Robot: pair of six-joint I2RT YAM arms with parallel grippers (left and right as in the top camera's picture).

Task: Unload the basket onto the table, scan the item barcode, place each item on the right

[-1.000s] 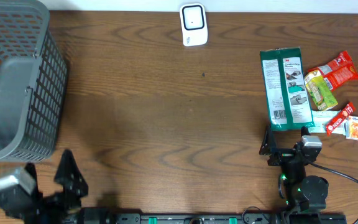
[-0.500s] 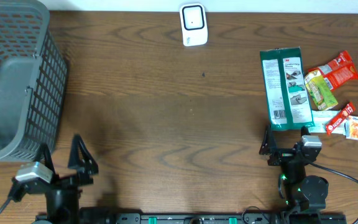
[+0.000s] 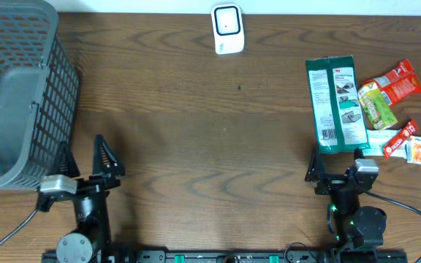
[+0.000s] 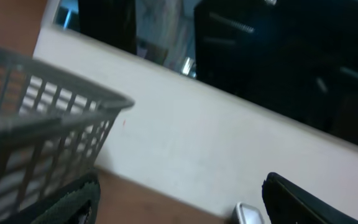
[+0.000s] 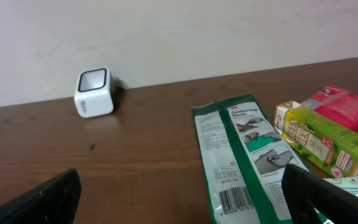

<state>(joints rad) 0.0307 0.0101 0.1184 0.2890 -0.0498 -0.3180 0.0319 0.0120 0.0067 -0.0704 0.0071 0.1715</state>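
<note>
Much of the tabletop (image 3: 196, 131) lies bare between the two claws, open up to its far edge. The grey basket (image 3: 20, 95), ahead-left of the left claw (image 3: 82, 148), is cut off by the frame, and that claw, spread wide on nothing, sees the basket and the white wall. The green packet (image 3: 335, 102) lies flat just ahead of the right claw (image 3: 333, 164), also wide and empty, barcode (image 3: 328, 135) end nearest; overlapping snack packets (image 3: 389, 95) sit to its right, the white scanner (image 3: 226, 28) far ahead-left.
</note>
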